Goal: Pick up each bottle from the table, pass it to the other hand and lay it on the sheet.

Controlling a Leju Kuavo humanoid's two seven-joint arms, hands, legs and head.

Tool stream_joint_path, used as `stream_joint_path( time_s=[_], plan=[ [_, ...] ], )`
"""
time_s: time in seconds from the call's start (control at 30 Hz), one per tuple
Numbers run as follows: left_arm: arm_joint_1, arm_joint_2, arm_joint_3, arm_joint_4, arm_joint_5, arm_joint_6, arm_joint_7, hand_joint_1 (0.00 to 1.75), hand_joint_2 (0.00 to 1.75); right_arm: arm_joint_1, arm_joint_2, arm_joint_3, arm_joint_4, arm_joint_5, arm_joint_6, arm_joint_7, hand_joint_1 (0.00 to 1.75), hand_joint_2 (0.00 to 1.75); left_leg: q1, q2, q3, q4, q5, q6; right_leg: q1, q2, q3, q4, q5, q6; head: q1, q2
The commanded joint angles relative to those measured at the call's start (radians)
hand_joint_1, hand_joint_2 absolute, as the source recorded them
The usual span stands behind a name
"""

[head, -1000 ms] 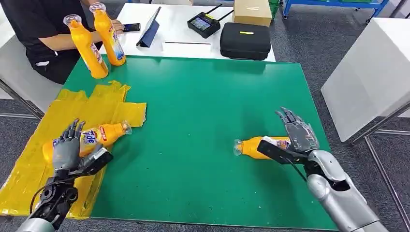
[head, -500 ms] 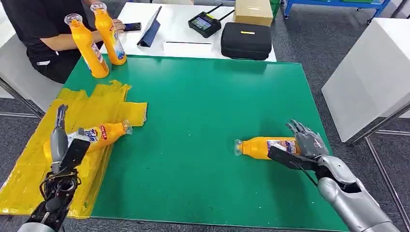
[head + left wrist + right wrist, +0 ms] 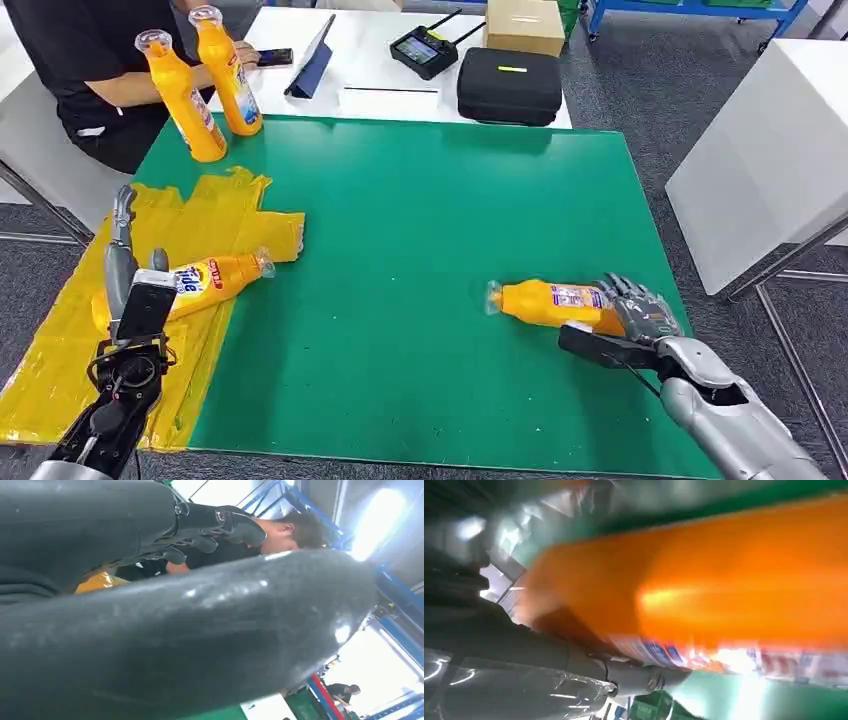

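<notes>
Your right hand (image 3: pixel 640 312) sits at the near right of the green worktop (image 3: pixel 420 220), fingers curled over the base end of a lying orange bottle (image 3: pixel 550 303), thumb stretched along its near side; the right wrist view, blurred, shows the orange body pressed close against the hand, so you have hold of it, though it rests on the mat with its cap pointing toward the worktop's middle. Your left hand (image 3: pixel 125 270) stands edge-on over the yellow sheet (image 3: pixel 215 215), fingers straight and pointing away from you, nothing in it; in your view it overlaps the base end of a second orange bottle (image 3: pixel 215 278), and you cannot tell how high above it the hand is or whether it touches. That bottle lies on the sheet, cap reaching to the sheet's inner edge by the green mat. Two more orange bottles (image 3: pixel 205 85) stand upright and side by side at the far left corner of the worktop, well apart from both hands. A person in a black top (image 3: pixel 75 60) sits just behind them. Beyond the green mat, on a white surface, lie a black case (image 3: pixel 508 85), a handheld controller (image 3: pixel 424 48) and a cardboard box (image 3: pixel 522 25).
</notes>
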Motion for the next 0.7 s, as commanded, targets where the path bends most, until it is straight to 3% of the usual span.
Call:
stream_joint_path(
  time_s=[0.03,0.2,0.23,0.37,0.5,0.57,0.63,0.67,0.7],
  plan=[
    [-0.052,0.009,-0.07,0.009,0.015,-0.021,0.007,0.0,0.0,-0.028,0.146,0.123,0.307,0.028,-0.003,-0.025,1.75,1.75,0.002,-0.003,0.007,-0.002,-0.001,0.001,0.003,-0.002,0.008,-0.003,-0.001,-0.006,0.001,0.0],
    [-0.058,0.008,-0.084,0.007,0.091,-0.114,0.044,0.0,0.0,-0.057,0.178,0.156,0.362,0.036,-0.013,-0.038,1.75,1.75,0.003,0.008,0.021,-0.001,-0.007,-0.001,0.004,0.006,0.008,-0.004,-0.003,-0.009,0.0,0.0],
    [-0.051,0.004,-0.067,0.001,0.254,-0.312,0.146,0.0,0.0,-0.067,0.202,0.13,0.373,0.0,-0.06,-0.051,1.75,1.75,0.003,0.007,0.023,-0.002,-0.012,-0.001,0.004,0.006,0.009,-0.004,-0.006,-0.009,0.0,0.0],
    [-0.042,0.005,-0.074,-0.005,0.281,-0.337,0.164,0.0,0.0,-0.083,0.22,0.131,0.374,-0.01,-0.063,-0.046,1.75,1.75,0.005,0.014,0.033,-0.002,-0.013,-0.001,0.005,0.013,0.017,-0.005,-0.006,-0.007,0.001,0.0],
    [-0.042,0.006,-0.074,-0.005,0.282,-0.337,0.164,0.0,0.0,-0.082,0.217,0.132,0.375,-0.009,-0.063,-0.046,1.75,1.75,0.004,0.019,0.032,-0.004,-0.012,-0.001,0.005,0.017,0.015,-0.005,-0.004,-0.009,0.0,0.0],
    [-0.019,0.005,-0.057,-0.017,0.447,-0.51,0.234,0.0,0.0,-0.08,0.247,0.026,0.324,-0.18,-0.078,-0.169,1.75,1.75,0.005,0.019,0.034,-0.003,-0.013,-0.001,0.005,0.018,0.017,-0.005,-0.004,-0.01,0.001,0.0],
    [0.016,-0.001,-0.053,-0.031,0.552,-0.599,0.271,0.0,0.0,-0.084,0.28,-0.051,0.19,-0.395,0.002,-0.284,1.75,1.75,0.005,0.025,0.038,-0.003,-0.014,-0.002,0.005,0.024,0.018,-0.005,-0.003,-0.009,0.001,0.0],
    [0.026,-0.003,-0.059,-0.037,0.565,-0.593,0.288,0.0,1.75,-0.087,0.281,-0.035,0.113,-0.423,-0.015,-0.277,1.75,1.75,0.004,0.024,0.035,-0.003,-0.013,-0.002,0.005,0.023,0.015,-0.004,-0.002,-0.011,0.001,0.0],
    [0.043,-0.012,-0.062,-0.059,0.577,-0.594,0.285,0.0,1.75,-0.096,0.287,-0.004,0.01,-0.422,-0.062,-0.233,1.75,1.75,0.004,0.028,0.037,-0.003,-0.014,-0.002,0.004,0.027,0.024,-0.004,-0.002,-0.009,0.0,0.0]
  ],
)
